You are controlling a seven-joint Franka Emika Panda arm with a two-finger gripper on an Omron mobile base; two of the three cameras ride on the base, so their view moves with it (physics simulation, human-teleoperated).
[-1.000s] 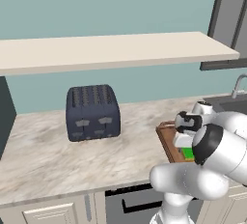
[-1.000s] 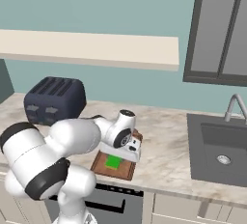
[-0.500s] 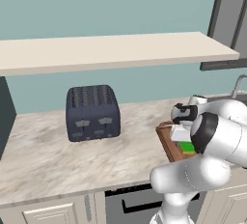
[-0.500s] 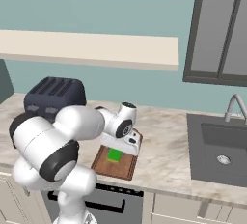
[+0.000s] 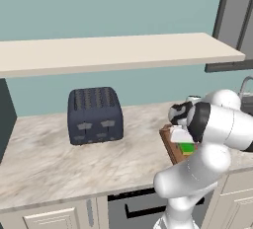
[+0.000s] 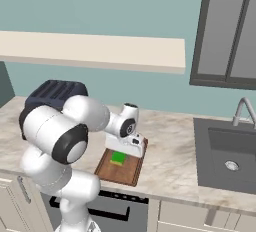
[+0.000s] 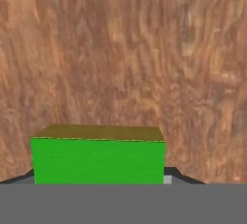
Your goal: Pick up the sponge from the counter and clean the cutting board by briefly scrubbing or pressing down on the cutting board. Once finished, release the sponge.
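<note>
Letting go looks like the step now: the sponge (image 6: 118, 158) lies on the cutting board (image 6: 125, 174) at the counter's (image 6: 170, 161) near edge, my hand (image 6: 131, 146) just above; whether it pinches the sponge, I cannot tell; next, lift clear

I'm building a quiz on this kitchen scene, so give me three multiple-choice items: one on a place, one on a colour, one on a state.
1. Where does the sponge lie?
A. in the sink
B. on the cutting board
C. on the toaster

2. What colour is the toaster?
A. dark navy
B. red
C. white

3. How is the wall shelf above the toaster?
A. stacked with plates
B. bare
C. holding jars

Answers:
1 B, the green block sits on the reddish-brown wood in the right base view.
2 A, its body is dark blue.
3 B, nothing stands on it.
</note>
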